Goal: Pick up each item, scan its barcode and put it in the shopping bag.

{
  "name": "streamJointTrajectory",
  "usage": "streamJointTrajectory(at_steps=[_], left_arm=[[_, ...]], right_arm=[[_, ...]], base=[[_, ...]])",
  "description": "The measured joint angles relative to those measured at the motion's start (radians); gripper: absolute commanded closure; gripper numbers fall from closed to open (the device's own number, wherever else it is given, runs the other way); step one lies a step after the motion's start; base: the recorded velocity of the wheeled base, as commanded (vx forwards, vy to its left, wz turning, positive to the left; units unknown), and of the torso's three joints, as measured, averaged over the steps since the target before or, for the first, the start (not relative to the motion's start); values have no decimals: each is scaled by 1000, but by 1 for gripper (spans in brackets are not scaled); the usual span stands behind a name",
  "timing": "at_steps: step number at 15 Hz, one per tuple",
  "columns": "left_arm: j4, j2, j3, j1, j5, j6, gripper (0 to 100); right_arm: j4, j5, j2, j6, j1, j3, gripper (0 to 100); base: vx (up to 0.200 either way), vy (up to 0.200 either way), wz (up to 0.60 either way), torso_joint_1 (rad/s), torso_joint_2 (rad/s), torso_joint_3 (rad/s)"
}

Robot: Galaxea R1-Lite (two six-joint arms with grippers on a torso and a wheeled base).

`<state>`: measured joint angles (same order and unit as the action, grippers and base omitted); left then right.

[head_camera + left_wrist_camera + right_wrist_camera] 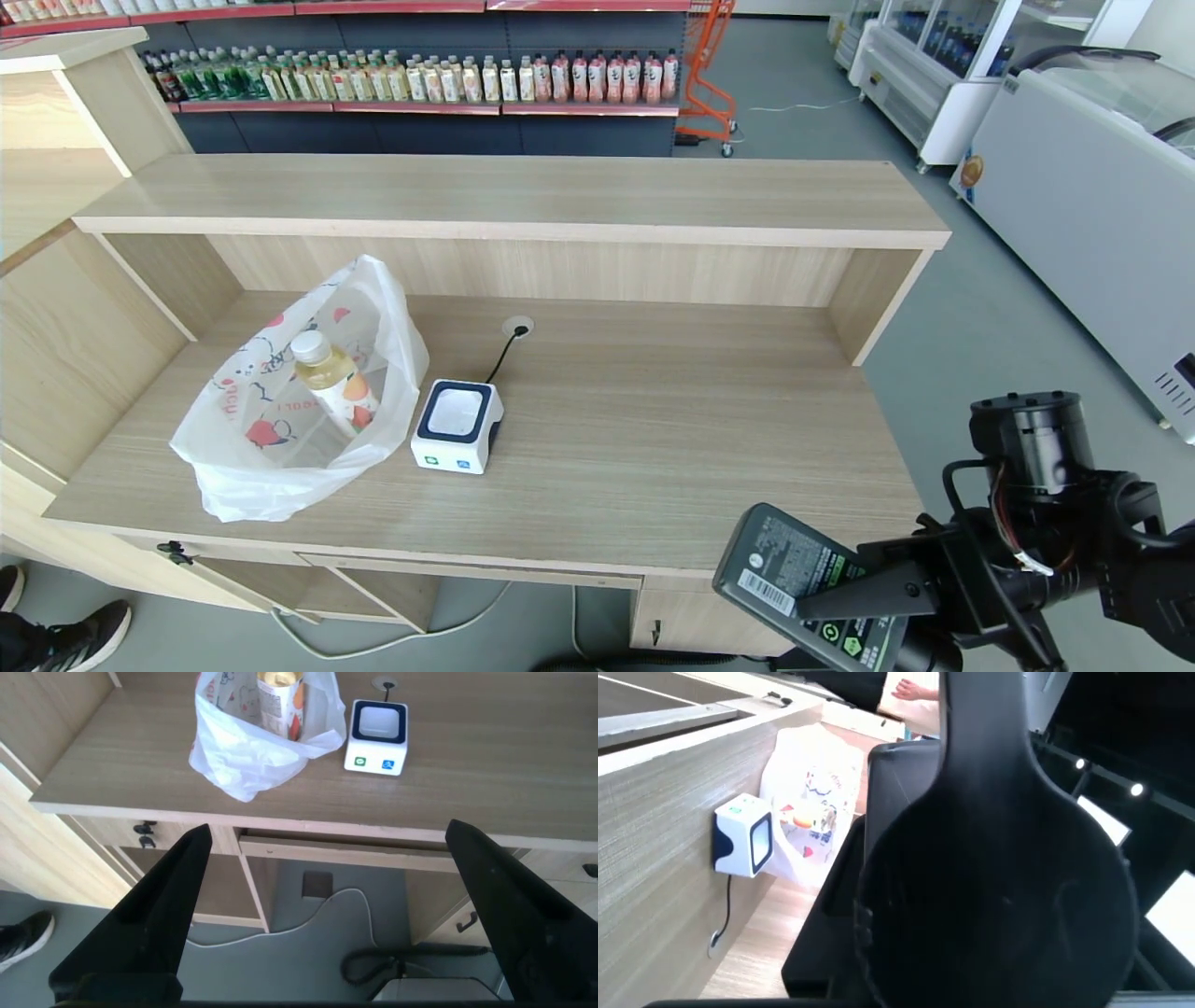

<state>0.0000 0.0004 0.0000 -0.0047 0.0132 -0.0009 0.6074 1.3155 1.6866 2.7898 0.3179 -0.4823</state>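
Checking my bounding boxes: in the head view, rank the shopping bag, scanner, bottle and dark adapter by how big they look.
1. shopping bag
2. adapter, enlarged by its nearness to the camera
3. scanner and bottle look about alike, so they are not ranked

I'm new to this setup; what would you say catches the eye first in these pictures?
The right gripper holds a dark grey adapter with its barcode label up, off the near right corner of the counter. On its left, a white shopping bag holds a bottle, with the scanner beside it.
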Motion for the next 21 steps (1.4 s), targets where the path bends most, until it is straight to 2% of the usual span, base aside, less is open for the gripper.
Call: streamJointTrajectory(at_steps=[8,10,13,15,17,18,19,21], left_arm=[[0,0,0,0,0,0,0],[0,0,0,0,0,0,0],[0,0,0,0,0,0,0],[0,0,0,0,0,0,0],[0,0,0,0,0,0,0],[0,0,0,0,0,0,0],[0,0,0,0,0,0,0],[0,0,0,0,0,0,0]], right_arm=[[0,0,11,0,3,-1,100],[-18,-1,-5,-48,1,-3,100],[-108,-56,-94,-383,-41,-23,100],[-158,-106,-180,-617,-151,-29,100],[-194,-149,-259,-768,-334,-39,100],[-266,-169,-292,-884,-406,-26,100],[-368,-198,-322,-965,-454,-7,100],[-491,-258,-361,-1065,-477,-9,100]], base=[[0,0,0,0,0,0],[0,0,0,0,0,0],[0,0,0,0,0,0],[0,0,0,0,0,0],[0,0,0,0,0,0],[0,0,0,0,0,0],[0,0,0,0,0,0],[0,0,0,0,0,0]])
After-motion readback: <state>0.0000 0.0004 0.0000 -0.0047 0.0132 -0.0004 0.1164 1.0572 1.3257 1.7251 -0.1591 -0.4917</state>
